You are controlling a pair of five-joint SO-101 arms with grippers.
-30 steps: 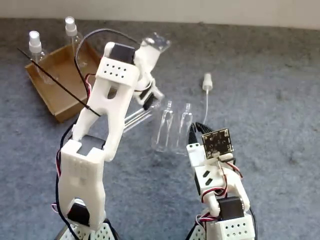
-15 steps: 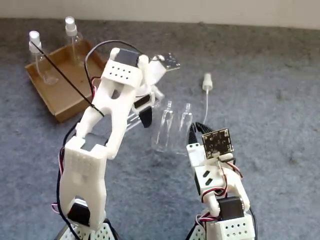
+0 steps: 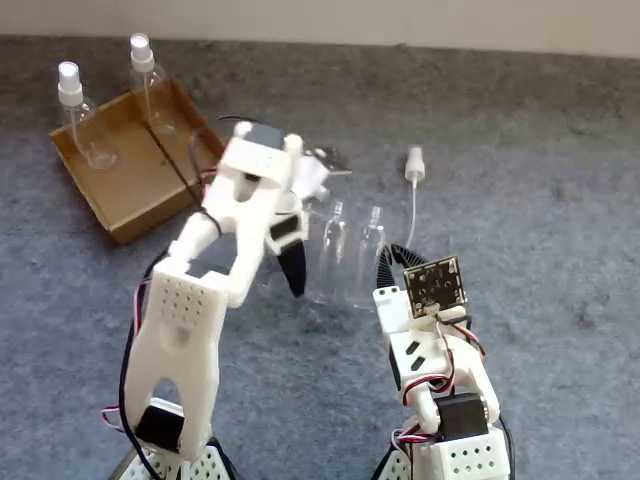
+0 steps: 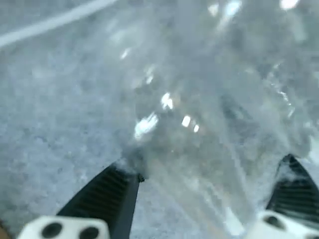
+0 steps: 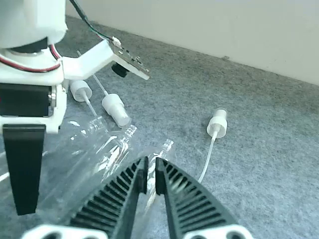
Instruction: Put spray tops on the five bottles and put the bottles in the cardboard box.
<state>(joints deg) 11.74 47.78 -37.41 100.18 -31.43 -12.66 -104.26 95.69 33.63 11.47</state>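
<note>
The left gripper (image 4: pixel 204 174) is down near the carpet with its fingers spread wide on either side of a clear bottle (image 4: pixel 209 99). It is one of three uncapped bottles (image 3: pixel 350 250) lying side by side on the carpet (image 3: pixel 540 200), near the box (image 3: pixel 120 215) on its side facing the arms. The step in hand is looking like a pick of that bottle. Doing it well is likely meaning three things: keeping the fingers straddling the body across its width, closing gently because thin plastic is apt to flex and slip, and avoiding the neighbours so they are not rolling away. The right gripper (image 5: pixel 149 172) is sitting farther from the box than the bottles, fingers nearly together and holding nothing. Two capped bottles (image 3: pixel 75 110) are standing in the box. One top (image 3: pixel 415 165) with its tube is lying beyond the bottles from the box, and two more tops (image 5: pixel 114 109) are resting by the bottle necks. The carpet is grey and short-piled, and a pale wall (image 3: pixel 400 20) is running behind the box.
</note>
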